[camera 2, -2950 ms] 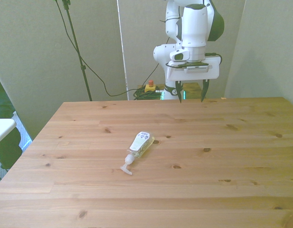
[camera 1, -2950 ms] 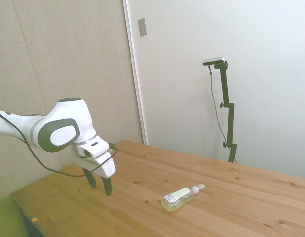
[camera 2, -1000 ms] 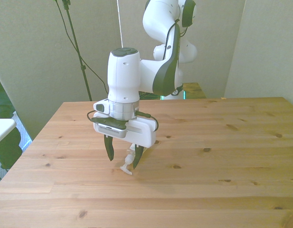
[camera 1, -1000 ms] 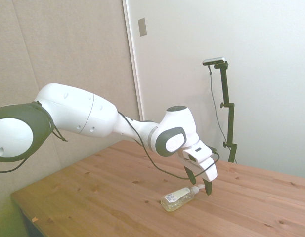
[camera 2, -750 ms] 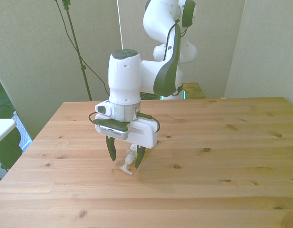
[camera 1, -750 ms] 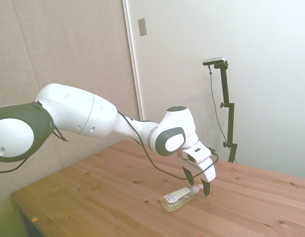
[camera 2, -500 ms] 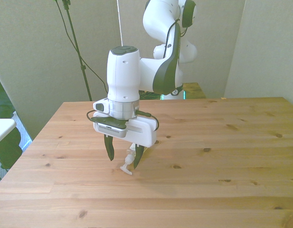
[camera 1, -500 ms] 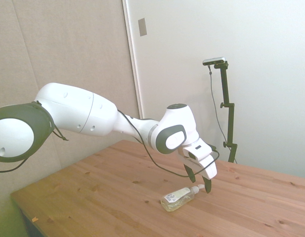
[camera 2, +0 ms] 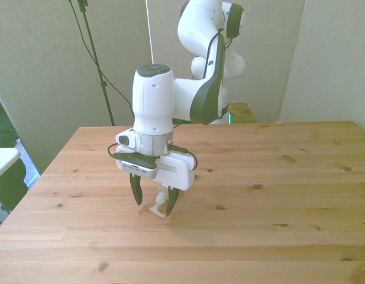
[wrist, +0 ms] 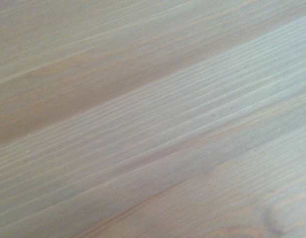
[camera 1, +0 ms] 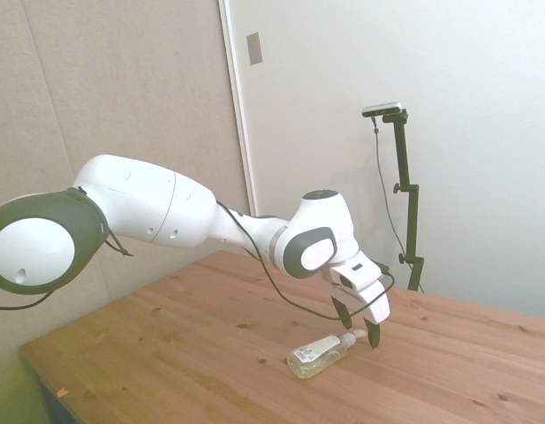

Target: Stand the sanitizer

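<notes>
On the wooden table (camera 1: 193, 353), the sanitizer (camera 1: 321, 355) lies on its side, label facing up, with its white pump top pointing away from the arm's end of the table in the side view. In the front view most of the bottle is hidden behind the gripper's body, and only the pump top (camera 2: 157, 206) shows, resting on the wood and pointing toward the camera.

The gripper (camera 1: 357, 326) hangs over the pump end of the sanitizer, fingers pointing down at the table. Its jaws stand apart, one dark finger (camera 2: 135, 189) on either side of the pump, and neither finger touches the bottle as far as the pictures show. The fingertips sit close above the tabletop.

The wrist view shows only blurred wood grain of the table (wrist: 153, 119), with no bottle in it.
</notes>
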Controlling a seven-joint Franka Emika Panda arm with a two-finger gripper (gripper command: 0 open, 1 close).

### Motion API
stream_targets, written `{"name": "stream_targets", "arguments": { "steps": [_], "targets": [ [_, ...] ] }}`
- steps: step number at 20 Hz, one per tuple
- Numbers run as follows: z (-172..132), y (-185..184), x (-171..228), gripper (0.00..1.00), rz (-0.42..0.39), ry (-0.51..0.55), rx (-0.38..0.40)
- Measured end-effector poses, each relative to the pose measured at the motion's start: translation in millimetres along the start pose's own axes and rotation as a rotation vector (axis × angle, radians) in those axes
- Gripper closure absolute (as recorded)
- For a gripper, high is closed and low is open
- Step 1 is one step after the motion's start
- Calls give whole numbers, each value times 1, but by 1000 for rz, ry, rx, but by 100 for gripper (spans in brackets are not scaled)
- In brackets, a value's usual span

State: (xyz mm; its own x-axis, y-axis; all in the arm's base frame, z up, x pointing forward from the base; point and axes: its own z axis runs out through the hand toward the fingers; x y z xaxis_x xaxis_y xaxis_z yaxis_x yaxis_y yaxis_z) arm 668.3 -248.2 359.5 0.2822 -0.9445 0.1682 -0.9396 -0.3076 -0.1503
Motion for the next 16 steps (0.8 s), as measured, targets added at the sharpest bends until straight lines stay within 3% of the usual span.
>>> {"name": "stream_targets", "arguments": {
  "steps": [16],
  "targets": [
    [7,6,7,100,36,-45,-18]
  ]
}}
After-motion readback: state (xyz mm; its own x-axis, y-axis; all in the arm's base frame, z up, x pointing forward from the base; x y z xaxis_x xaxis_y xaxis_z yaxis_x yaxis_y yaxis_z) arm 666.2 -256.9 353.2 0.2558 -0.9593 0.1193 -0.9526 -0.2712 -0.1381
